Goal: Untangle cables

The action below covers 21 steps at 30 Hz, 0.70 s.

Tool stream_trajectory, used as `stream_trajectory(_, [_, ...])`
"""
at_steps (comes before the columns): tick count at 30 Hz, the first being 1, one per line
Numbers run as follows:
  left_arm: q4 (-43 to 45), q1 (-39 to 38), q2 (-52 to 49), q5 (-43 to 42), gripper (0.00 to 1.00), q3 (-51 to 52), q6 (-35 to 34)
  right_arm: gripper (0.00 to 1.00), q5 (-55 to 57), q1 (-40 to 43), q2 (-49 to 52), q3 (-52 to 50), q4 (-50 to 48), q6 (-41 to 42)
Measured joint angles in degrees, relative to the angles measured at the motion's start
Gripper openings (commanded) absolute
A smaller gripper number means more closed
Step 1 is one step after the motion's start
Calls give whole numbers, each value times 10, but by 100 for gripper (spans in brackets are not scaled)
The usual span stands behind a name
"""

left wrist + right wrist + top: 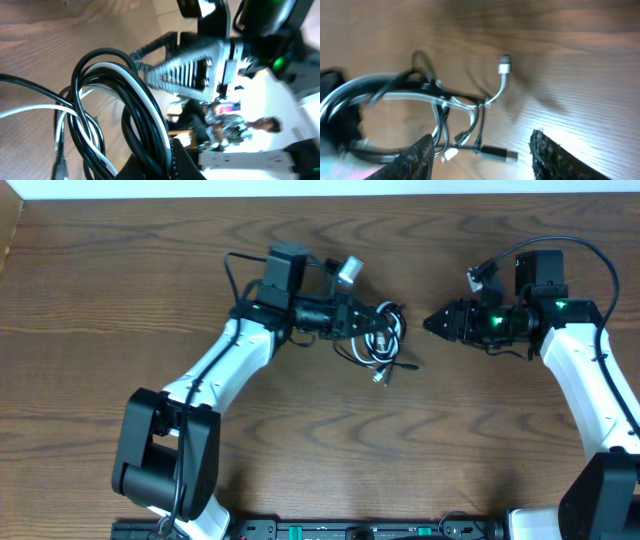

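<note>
My left claw (386, 318) is clamped on the cables (384, 348), gripping their upper loops. Right of the cables, my right claw (432, 323) hangs just clear, fingers apart. Its wrist view shows that gap, and a white plug (504, 64) poking out of the cables.

Cables (125, 100) blurred, cropped at left-wrist edges, left gripper (385, 320) jaws seemingly hidden among loops

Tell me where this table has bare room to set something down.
Bare wood: the front of the table between the arm bases, and its far-left side. Crowded: the middle, where the cables lie between left gripper and right gripper.
</note>
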State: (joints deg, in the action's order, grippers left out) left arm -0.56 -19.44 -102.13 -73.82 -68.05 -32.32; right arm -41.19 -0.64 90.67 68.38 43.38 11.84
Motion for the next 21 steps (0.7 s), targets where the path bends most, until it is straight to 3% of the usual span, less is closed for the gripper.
stream_trajectory(6, [62, 10, 0, -19, 7, 0, -83, 52, -53, -10, 0, 0, -17, -5])
stream_trajectory(11, [133, 10, 0, -21, 7, 1, -168, 46, -35, -42, 0, 0, -43, 48])
stream_trajectory(14, [162, 10, 0, -21, 7, 1, -206, 33, -29, -59, 0, 0, -58, 78])
stream_trajectory(17, [170, 10, 0, -21, 8, 1, -233, 27, -26, -71, 4, 0, -74, 108])
stream_trajectory(21, [171, 10, 0, -21, 8, 1, -254, 26, -24, -93, 19, 0, -115, 149])
